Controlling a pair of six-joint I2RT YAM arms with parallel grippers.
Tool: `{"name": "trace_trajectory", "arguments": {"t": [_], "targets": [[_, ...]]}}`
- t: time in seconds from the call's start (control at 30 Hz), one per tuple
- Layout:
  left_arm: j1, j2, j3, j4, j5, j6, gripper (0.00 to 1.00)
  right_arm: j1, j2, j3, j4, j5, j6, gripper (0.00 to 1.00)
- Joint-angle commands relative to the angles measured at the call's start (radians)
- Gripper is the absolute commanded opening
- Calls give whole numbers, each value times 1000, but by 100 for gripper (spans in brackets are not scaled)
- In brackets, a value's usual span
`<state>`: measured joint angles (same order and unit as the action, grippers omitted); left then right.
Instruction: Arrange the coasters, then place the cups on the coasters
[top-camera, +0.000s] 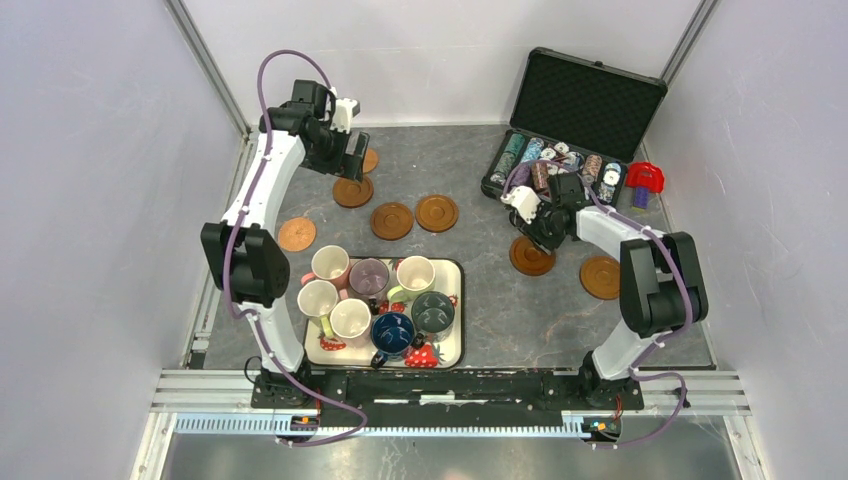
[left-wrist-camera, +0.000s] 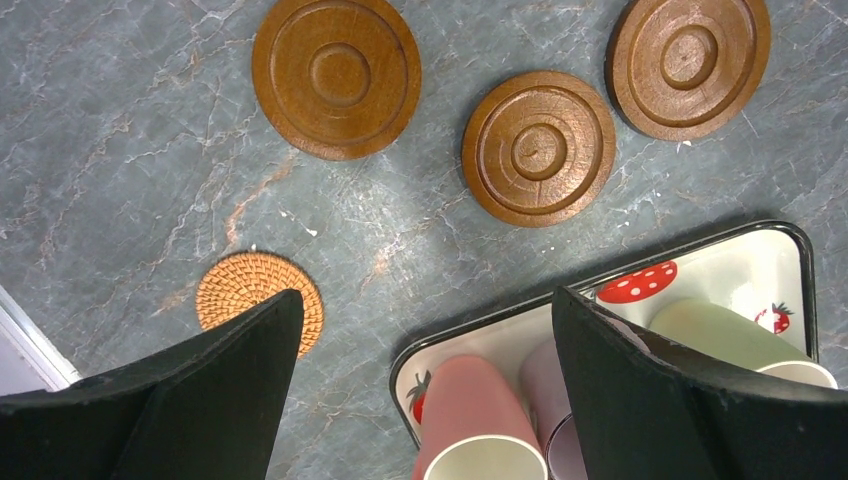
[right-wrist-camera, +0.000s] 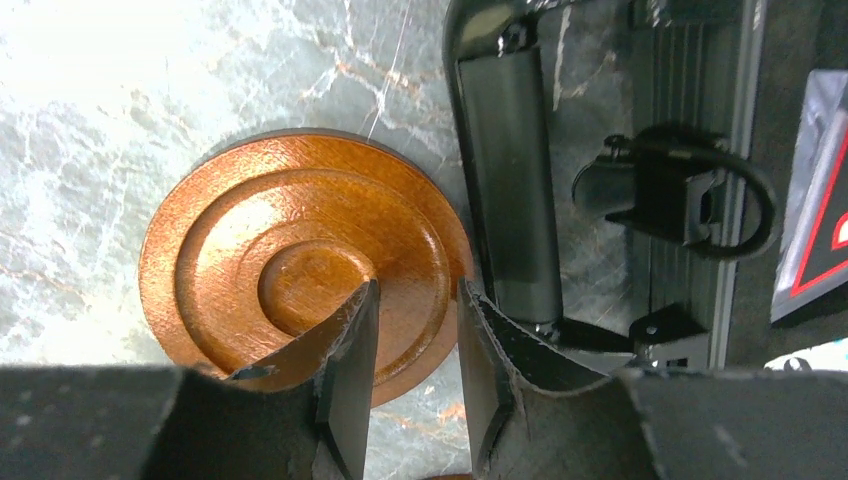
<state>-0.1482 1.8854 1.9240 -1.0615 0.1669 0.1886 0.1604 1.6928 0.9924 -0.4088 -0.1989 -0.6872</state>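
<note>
While the top view is taking in the whole table (top-camera: 490, 310), the left gripper (top-camera: 348, 162) is hovering at the far left, with three dark wooden coasters (top-camera: 392, 220) lying just near and right of it and a woven coaster (top-camera: 297, 234) sitting further left. All seven cups (top-camera: 368, 276) are sitting in the strawberry tray (top-camera: 458, 340) at the near middle. The right gripper (top-camera: 531, 236) is hanging right over a dark coaster (top-camera: 531, 262), with an orange-brown coaster (top-camera: 601, 277) lying to its right and the poker chip case (top-camera: 590, 100) standing open behind.

Left wrist cam: the fingers (left-wrist-camera: 200, 400) are standing wide apart, gripping nothing, hanging above the table between the woven coaster and the tray's corner, where a pink cup (left-wrist-camera: 478, 420) is poking into view.

Right wrist cam: these fingers (right-wrist-camera: 345, 350) are sitting a narrow gap apart, straddling the dark coaster's right edge, one over the wood, the other just off the rim. Can't tell if they're actually pinching it. The case's handle (right-wrist-camera: 505, 170) is lying just beside.
</note>
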Motion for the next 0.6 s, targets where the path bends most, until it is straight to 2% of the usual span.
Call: {"name": "trace_trajectory", "arguments": {"t": [0.0, 0.43, 0.57], "targets": [[-7, 15, 44, 21, 38, 15, 100, -11, -21, -82, -115, 26, -34, 39], [-10, 32, 54, 21, 60, 35, 100, -43, -53, -106, -155, 44, -74, 40], [-11, 32, 53, 21, 62, 41, 100, -44, -59, -80, -157, 41, -55, 44]]}}
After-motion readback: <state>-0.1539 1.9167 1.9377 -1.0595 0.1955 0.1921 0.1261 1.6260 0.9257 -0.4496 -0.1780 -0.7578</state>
